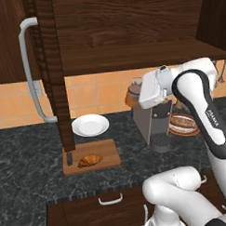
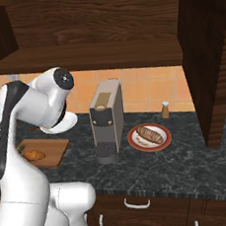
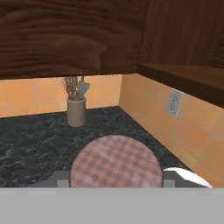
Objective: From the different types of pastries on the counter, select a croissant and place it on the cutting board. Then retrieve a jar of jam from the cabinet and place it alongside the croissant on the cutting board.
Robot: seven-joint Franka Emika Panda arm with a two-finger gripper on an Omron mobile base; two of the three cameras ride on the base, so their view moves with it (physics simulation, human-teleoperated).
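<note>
**One croissant on the board, jar at the gripper**

One croissant (image 1: 91,159) lies on the cutting board (image 1: 109,152), near its middle, and a slim dark handle hole is cut through the board's left end. The board sits on the dark speckled table (image 1: 23,151), just in front of a round white plate (image 1: 90,124). The cabinet (image 1: 130,35) hangs above with its door (image 1: 50,66) swung open, its edge toward the camera.

The gripper (image 1: 141,89) is raised over the table, below the cabinet shelf, and the jar of jam (image 1: 134,93) sits at its tip; in the hand view the jar's checked lid (image 3: 116,162) lies right between the fingers, so the gripper seems closed on it.

Behind the arm stands a grey coffee machine (image 2: 107,119). To its right, a red-rimmed plate (image 2: 133,140) carries the longer pastry (image 2: 151,135). A utensil holder (image 3: 76,110) stands by the tiled wall.
</note>
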